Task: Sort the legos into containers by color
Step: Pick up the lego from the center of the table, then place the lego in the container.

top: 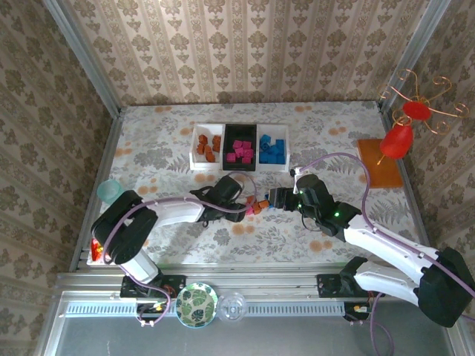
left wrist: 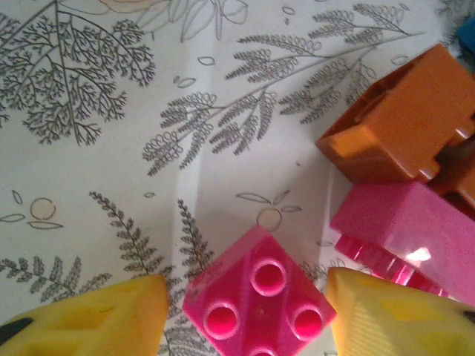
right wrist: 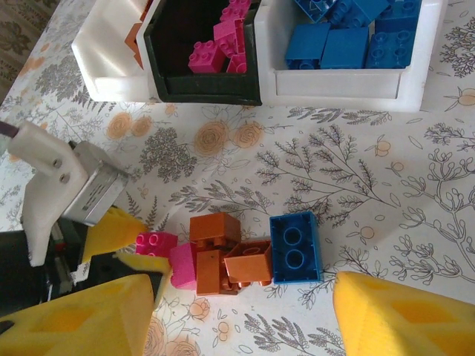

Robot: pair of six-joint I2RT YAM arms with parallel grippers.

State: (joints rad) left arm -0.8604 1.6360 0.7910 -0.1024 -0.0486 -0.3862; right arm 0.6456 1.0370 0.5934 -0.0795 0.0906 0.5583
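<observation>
The left pincer (left wrist: pixel 249 315) sits low on the tabletop (left wrist: pixel 111 185), jaws straddling a pink brick (left wrist: pixel 256 297) that lies studs up. A sliver of tabletop shows between one finger and the brick, so it is not clamped. Just beside it lie a second pink brick (left wrist: pixel 408 222) and an orange brick (left wrist: pixel 401 126), touching each other. A blue brick (right wrist: pixel 295 247) lies at the right edge of this loose cluster. The right pincer (right wrist: pixel 241 304) hovers near it, jaws wide, holding nothing. Further off stand three joined bins — the left white bin (right wrist: pixel 111 70) with orange bricks (top: pixel 208 147), the black bin (right wrist: pixel 208 90) with pink bricks (top: pixel 241 150), the right white bin (right wrist: pixel 341 90) with blue bricks (top: pixel 272 148)
</observation>
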